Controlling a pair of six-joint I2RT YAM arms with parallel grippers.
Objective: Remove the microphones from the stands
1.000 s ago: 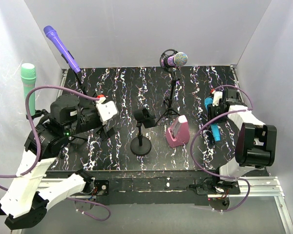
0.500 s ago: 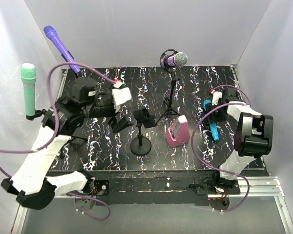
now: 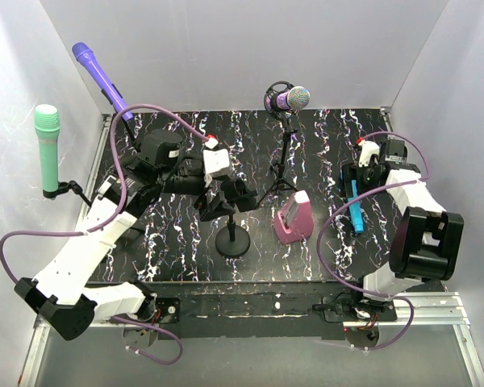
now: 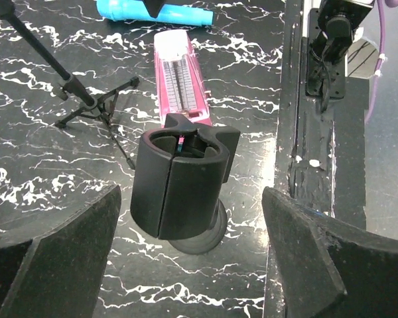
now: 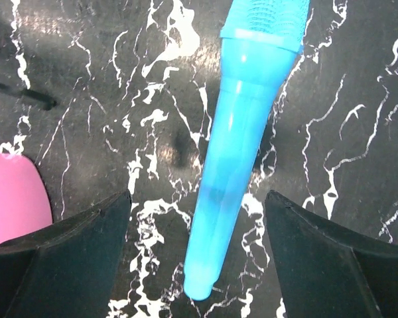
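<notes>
The blue microphone [image 5: 242, 139] lay flat on the black marbled table [image 3: 169, 242], toward the right side, clear of any holder. The right gripper [image 5: 198, 199] hung over it with its fingers spread wide, one on each side of the handle and neither touching it.

In the middle of the table stood a short stand [image 3: 232, 240] on a round base, and its black clip [image 4: 179, 182] had nothing in it. The left gripper [image 4: 191, 195] was up against it, fingers wide apart, flanking the clip without contact.

A pink box [image 4: 179, 79] sat just beside that stand, between it and the blue microphone. The tripod stand [image 3: 281, 173] had its legs splayed close behind both of them. It carried a purple microphone with a silver head [image 3: 293, 98]. At the back left a plain purple microphone [image 3: 101, 76] stuck up at a slant. A green microphone [image 3: 47, 145] stood upright by the left wall. Their supports were partly hidden behind the left arm.

I counted four microphones: one blue, one green and two purple. Three were held up and one was lying down. There was one pink box, one empty clip and one tripod.
</notes>
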